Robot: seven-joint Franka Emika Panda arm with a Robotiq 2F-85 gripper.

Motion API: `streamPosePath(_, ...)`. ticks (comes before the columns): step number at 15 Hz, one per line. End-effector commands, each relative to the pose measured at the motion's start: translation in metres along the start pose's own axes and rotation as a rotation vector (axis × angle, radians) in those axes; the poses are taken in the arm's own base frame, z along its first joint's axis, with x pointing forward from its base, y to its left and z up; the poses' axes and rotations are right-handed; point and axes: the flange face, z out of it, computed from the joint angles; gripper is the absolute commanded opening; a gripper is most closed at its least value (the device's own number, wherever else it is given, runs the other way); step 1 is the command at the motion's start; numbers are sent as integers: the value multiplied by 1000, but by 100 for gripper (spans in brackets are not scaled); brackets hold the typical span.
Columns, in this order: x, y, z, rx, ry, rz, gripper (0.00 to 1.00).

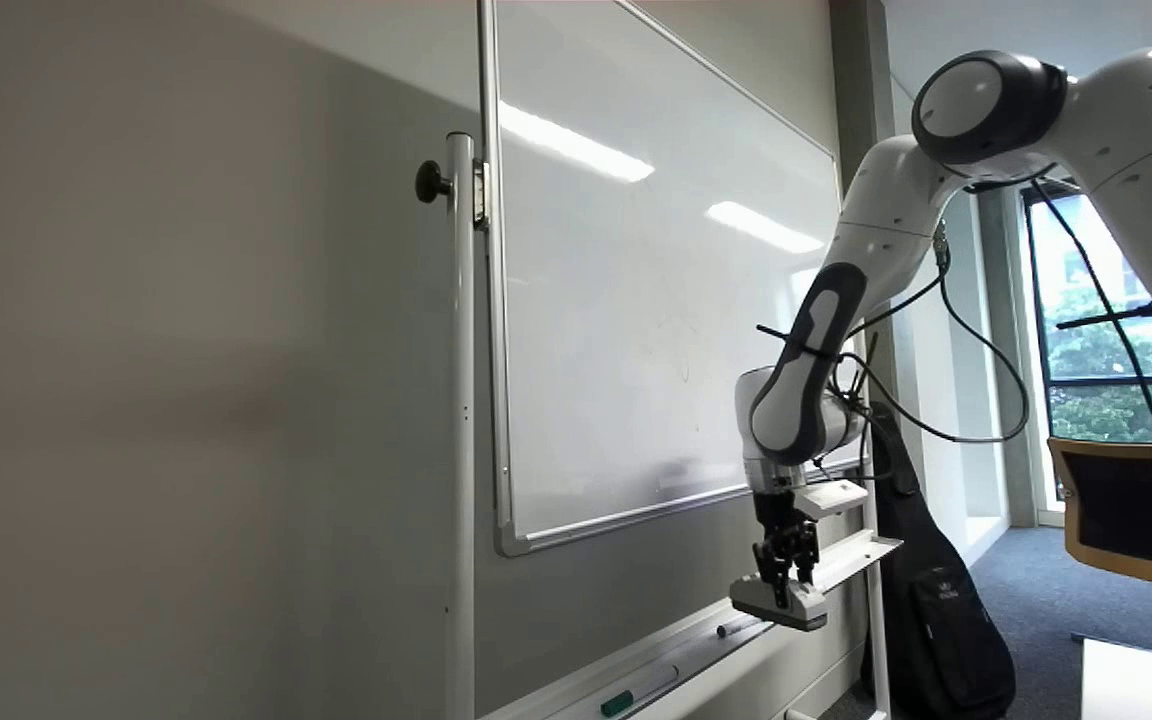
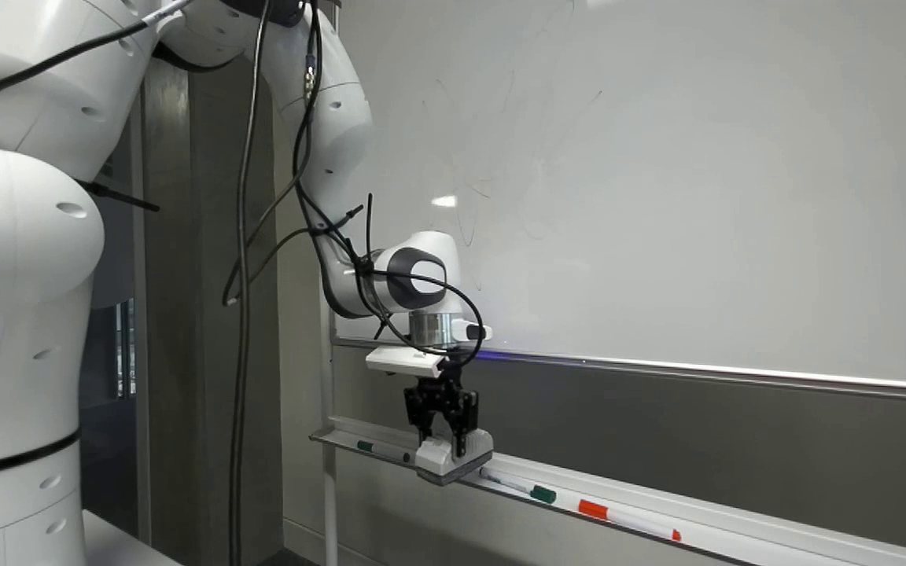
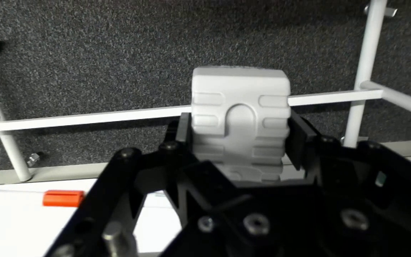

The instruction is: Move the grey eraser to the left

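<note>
The grey eraser (image 1: 756, 597) is a light-grey ridged block with a darker underside. It shows in both exterior views (image 2: 434, 456) and in the wrist view (image 3: 241, 117). My gripper (image 1: 793, 588) points down with its fingers on either long side of the eraser, also in the wrist view (image 3: 241, 130). The gripper (image 2: 443, 442) is shut on the eraser. The eraser sits at the white pen tray (image 2: 736, 525) and sticks out past its front edge. I cannot tell whether it touches the tray. Its rear end is partly hidden by the gripper in the wrist view.
A green-capped marker (image 2: 516, 486) and a red-capped marker (image 2: 630, 519) lie in the tray on one side of the eraser. Another green-ended marker (image 2: 382, 451) lies on the other side. The whiteboard (image 2: 697, 196) rises behind. Stand posts (image 1: 461, 400) flank the tray.
</note>
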Motion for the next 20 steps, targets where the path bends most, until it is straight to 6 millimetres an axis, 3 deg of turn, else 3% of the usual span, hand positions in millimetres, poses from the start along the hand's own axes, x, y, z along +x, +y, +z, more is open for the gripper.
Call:
streamPosePath(1,-6,-46,-12,48,-60,-79,38)
streamPosePath(5,-10,-88,-15,99,-99,-160,38)
streamPosePath(15,-14,-140,-14,164,21,-280,38)
streamPosePath(20,-15,-177,-6,180,78,-303,38)
